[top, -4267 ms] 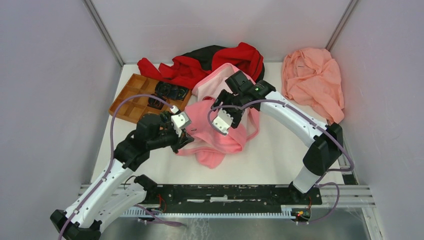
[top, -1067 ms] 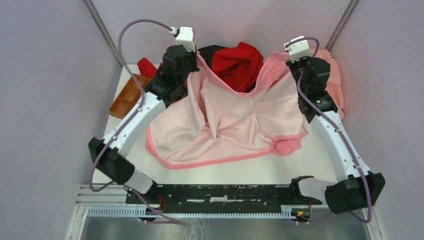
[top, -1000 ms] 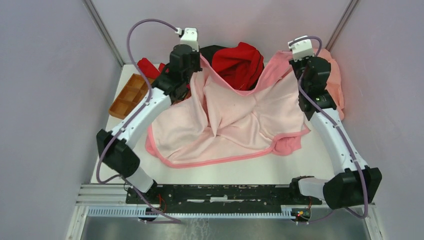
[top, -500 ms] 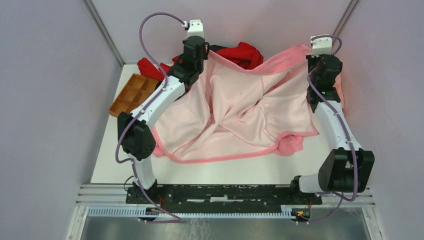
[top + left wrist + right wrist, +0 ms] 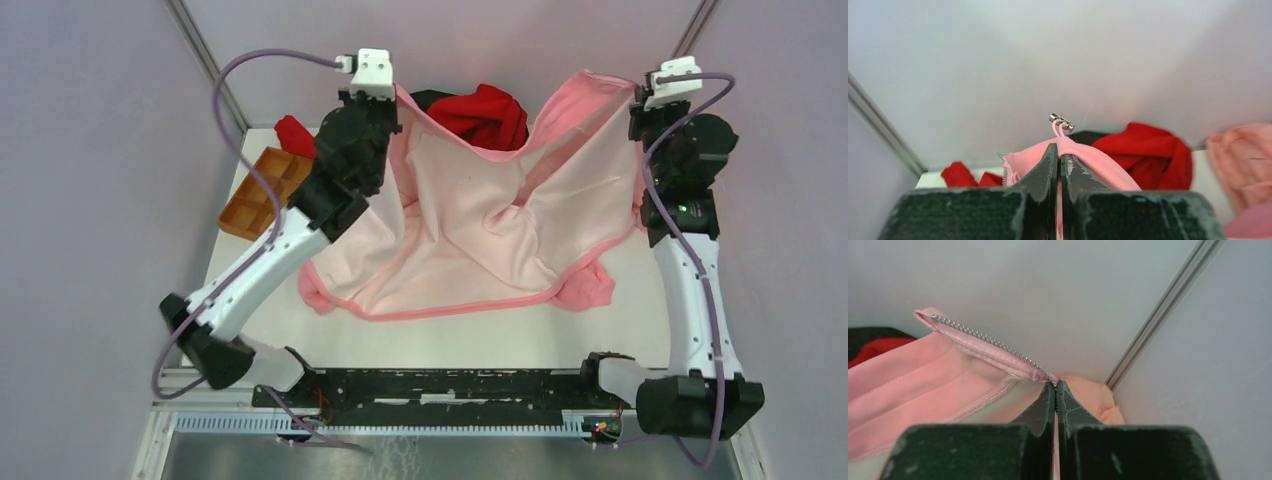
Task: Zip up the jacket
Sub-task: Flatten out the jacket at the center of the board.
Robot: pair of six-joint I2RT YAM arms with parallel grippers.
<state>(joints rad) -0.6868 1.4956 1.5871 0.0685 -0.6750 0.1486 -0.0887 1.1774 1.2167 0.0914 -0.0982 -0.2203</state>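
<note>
- At the far left, an orange compartment tray (image 5: 262, 190) sits on the desk (image 5: 450, 335) just beside the left arm. A low sweep on that side could knock it.
- The left claw (image 5: 1058, 152) is raised high near the back wall, clamped shut on a folded pink edge of the jacket (image 5: 480, 230). A small metal piece (image 5: 1061, 120) on a pink loop pokes up just past the tips. I cannot tell whether it is the zipper pull.
- The jacket hangs spread between the two claws with its pale lining towards the top camera. It sags in the middle and its lower hem trails on the desk. It looks like soft, light fleece that will drape and fold rather than hold a shape. The stitched front edges beside the zipper look like firmer places to pinch than the loose cloth.
- Behind the sag, a red-and-black garment (image 5: 480, 110) lies at the back of the desk, close enough to tangle if the jacket is lowered there.
- The right claw (image 5: 1054, 385) is closed on the other front edge, partway along the metal zipper teeth (image 5: 983, 337).
- A salmon cloth (image 5: 1098, 400) fills the back right corner and the right arm stands close to the side wall, so the open room is the near middle of the desk.
</note>
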